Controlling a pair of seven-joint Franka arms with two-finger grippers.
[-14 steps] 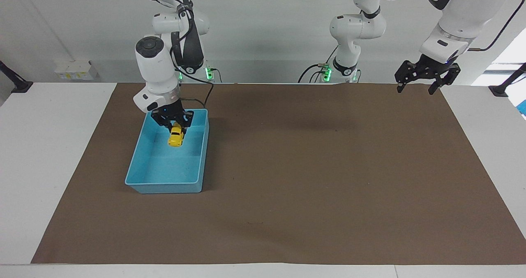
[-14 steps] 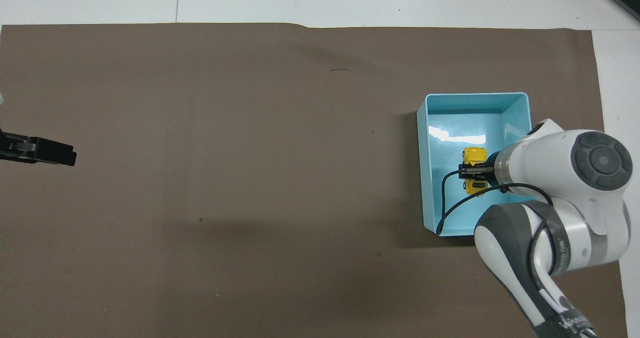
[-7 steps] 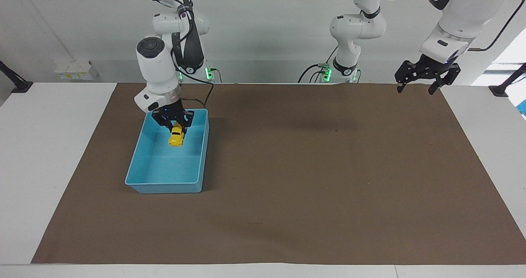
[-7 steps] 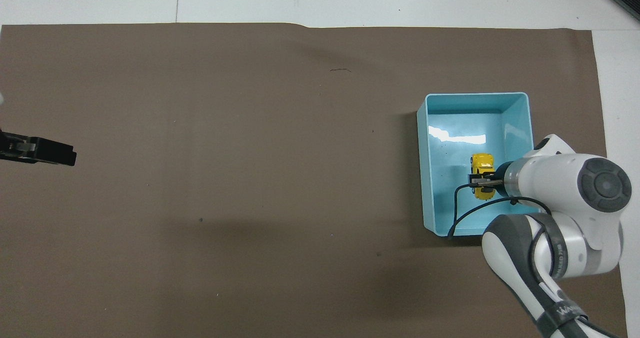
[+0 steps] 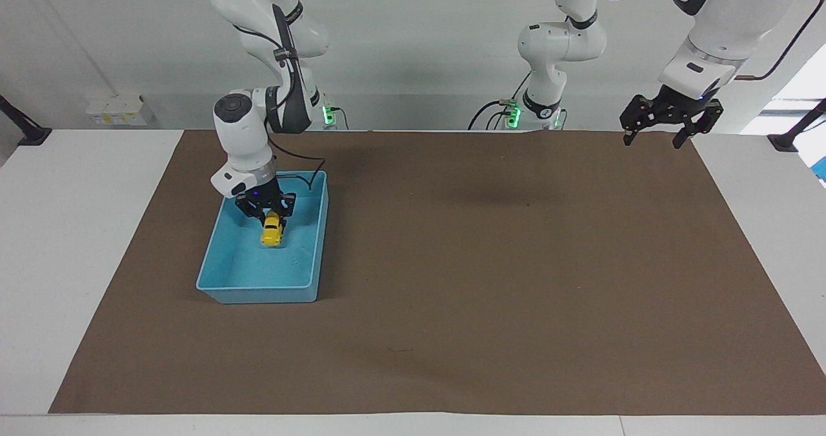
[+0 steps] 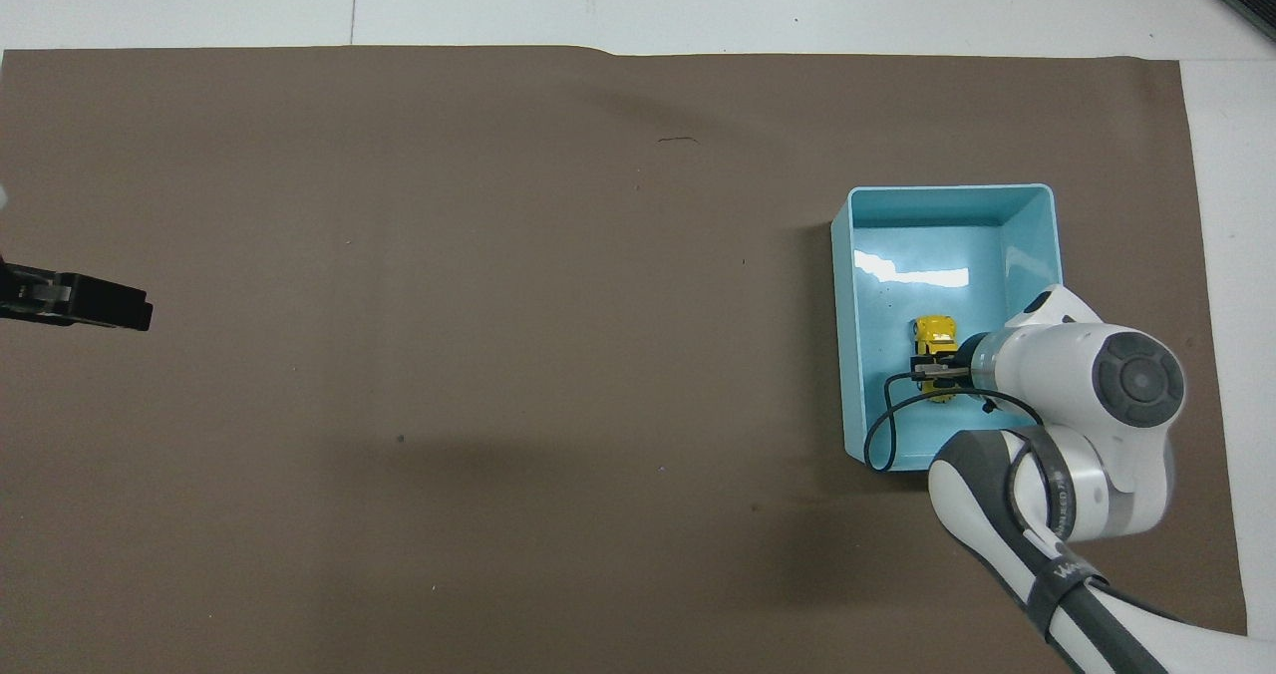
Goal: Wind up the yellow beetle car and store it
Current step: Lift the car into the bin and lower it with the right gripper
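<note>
Your right hand (image 5: 265, 213) is closed on the yellow beetle car (image 5: 271, 229) and hangs inside the walls of the blue bin (image 5: 213, 254), in the half of the bin nearer the robots. The car lies roughly level between the fingertips, and I cannot tell whether its wheels already touch the bin floor or sit just above it.

To finish this step well, bring the car down until it rests on the floor of the bin before you let go. A drop from height could bounce it, and if the spring is wound, the wheels may run the moment they get grip. Keep the car level, so that it lands on its wheels and not on its nose. Open the fingers slowly and lift straight up, keeping the wrist and its loose cable (image 6: 887, 420) away from the bin wall. That cable loops over the rim at the bin's corner nearest the robots, so a sideways exit could drag the bin.

The bin holds only the car; the rest of its floor is bare. It stands on the brown mat (image 5: 484, 281) that covers the worktop.

Your left hand (image 5: 657, 133) is open and empty, waiting in the air well apart from the bin, over the mat's edge at the left arm's end.
</note>
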